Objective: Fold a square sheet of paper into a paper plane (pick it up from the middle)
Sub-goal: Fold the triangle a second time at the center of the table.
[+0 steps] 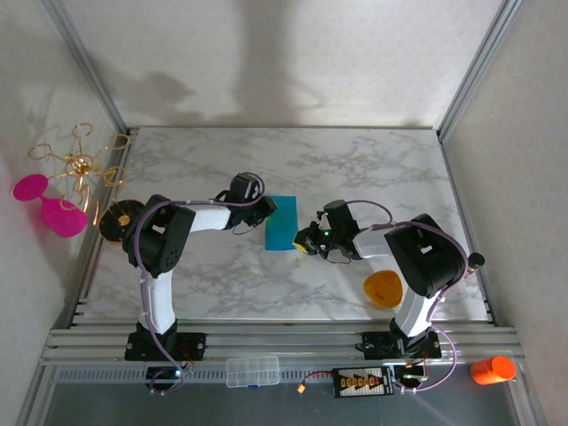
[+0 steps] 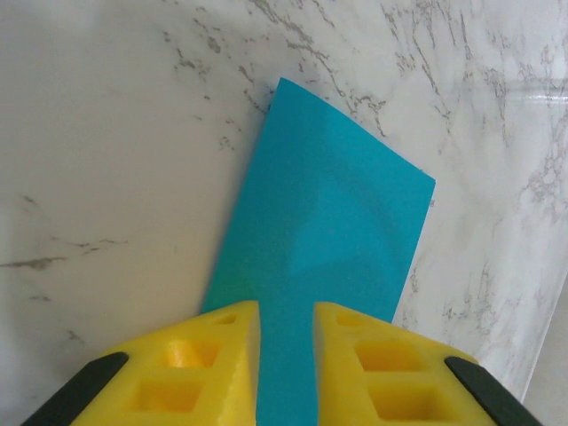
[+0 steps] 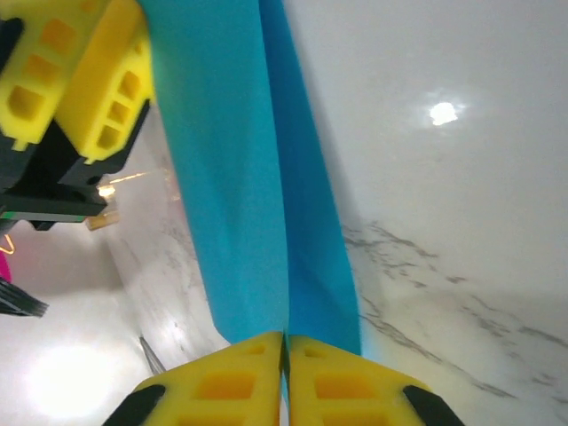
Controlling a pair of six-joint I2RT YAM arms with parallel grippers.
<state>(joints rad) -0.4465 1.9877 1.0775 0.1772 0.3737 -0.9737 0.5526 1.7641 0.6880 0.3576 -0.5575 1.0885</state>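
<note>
My right pincer [image 3: 286, 342] is closed tight on the edge of the square sheet of paper [image 1: 284, 220], at the corner of it nearest the small orange bowl [image 1: 383, 288]. In the right wrist view the teal paper rises out of the pinch as two layers, so I judge the sheet is already folded in half and that I have both layers. It lies flat on the surface [image 1: 355, 169], beyond the bowl and to its left, as a narrow rectangle.

My left pincer [image 2: 286, 311] is at the side of the sheet away from the bowl. Its jaws stand a little apart, with the paper running flat under the gap and nothing clamped between them. The tips look set down on the paper to pin it, though I cannot tell how firmly.

The step in hand, I think, is raising this corner to start a diagonal nose fold. To do it well I should:

- Lift slowly and low, so the thin paper bends rather than tears at the pinch.
- Let the left tips hold the far side down as the anchor.
- Carry the corner towards the centre line, away from the bowl, and check the edges meet before pressing a crease.
</note>
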